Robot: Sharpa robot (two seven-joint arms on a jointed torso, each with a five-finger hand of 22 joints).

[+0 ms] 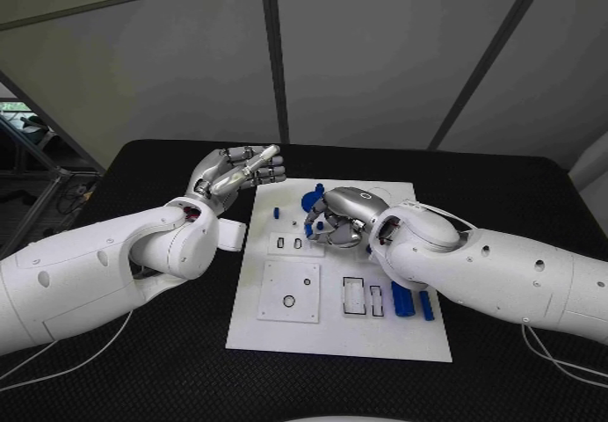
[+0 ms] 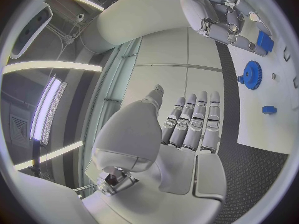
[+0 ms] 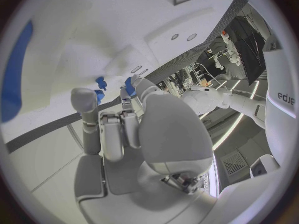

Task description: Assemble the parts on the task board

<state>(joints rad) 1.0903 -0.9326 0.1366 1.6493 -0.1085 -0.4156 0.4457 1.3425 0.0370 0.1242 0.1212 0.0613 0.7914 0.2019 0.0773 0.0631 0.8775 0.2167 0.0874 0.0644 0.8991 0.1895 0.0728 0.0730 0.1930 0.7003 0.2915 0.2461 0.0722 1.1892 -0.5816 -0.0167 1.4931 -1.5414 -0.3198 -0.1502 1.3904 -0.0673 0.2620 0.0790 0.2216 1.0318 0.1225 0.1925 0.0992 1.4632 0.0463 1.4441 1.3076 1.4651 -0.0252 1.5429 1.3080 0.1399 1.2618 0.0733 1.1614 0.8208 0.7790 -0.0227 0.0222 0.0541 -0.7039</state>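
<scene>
So you've got the black table (image 1: 152, 176) with the white task board (image 1: 336, 338) sitting in the middle of it, and both arms are up at the far end. Your left hand (image 1: 235, 176) is parked off the board's far left corner, well above the table; in the left wrist view its fingers (image 2: 190, 124) lie straight and side by side with nothing in them, so that one's free. Your right hand (image 1: 340, 215) is down over the far middle of the board, fingers curled toward a cluster of small blue parts (image 1: 312, 200), and it actually has hold of one. Two long blue bars (image 1: 403, 299) lie near the board's right edge beside the rectangular slots (image 1: 353, 297), and in the left wrist view a blue gear (image 2: 251, 75) lies flat on the board with a small blue block (image 2: 268, 109) close by. My guess is you've already picked that piece, so go slow, keep a clean pinch on it without nudging its neighbours, and lift straight up before heading to a slot.
</scene>
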